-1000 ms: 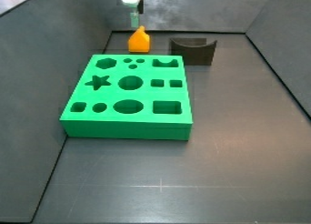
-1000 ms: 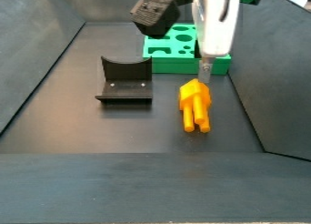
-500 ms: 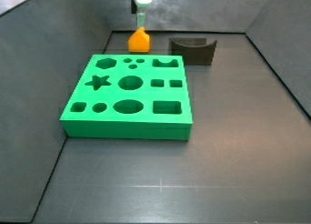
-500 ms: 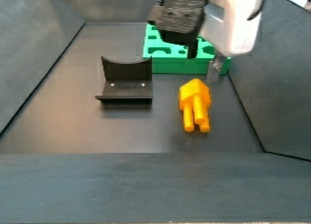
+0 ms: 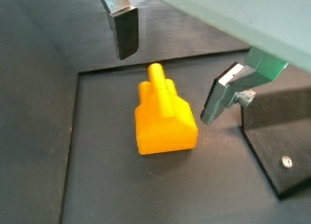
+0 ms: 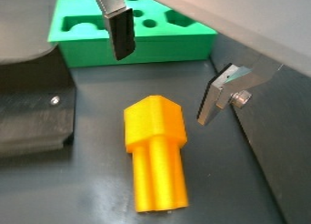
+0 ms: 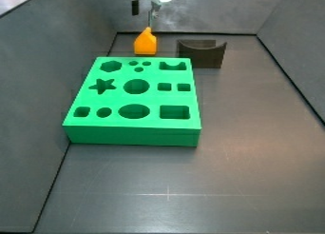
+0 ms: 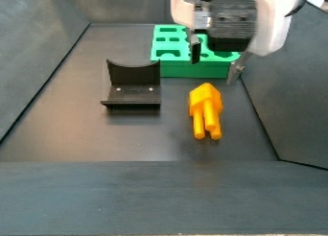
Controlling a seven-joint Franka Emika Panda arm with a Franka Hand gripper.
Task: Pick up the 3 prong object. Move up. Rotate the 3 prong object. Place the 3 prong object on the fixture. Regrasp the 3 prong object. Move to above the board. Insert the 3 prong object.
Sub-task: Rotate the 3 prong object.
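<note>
From where I sit most of the arm is cut off at the top of both side views, so I only get the gripper (image 8: 212, 50) hanging above the floor with its jaws spread wide and nothing between them. The 3 prong object (image 8: 205, 109) is lying flat on the dark floor, untouched, and the wrist views put it under the gap between the two fingers (image 6: 119, 34), clear of both. In a side view its orange body shows almost whole behind the board (image 7: 136, 97). The fixture (image 8: 130, 84) sits just beside it with bare floor between them. The right wall runs fairly near the piece. The prongs show clearly in the other side view and in a wrist view (image 6: 158, 151)
</note>
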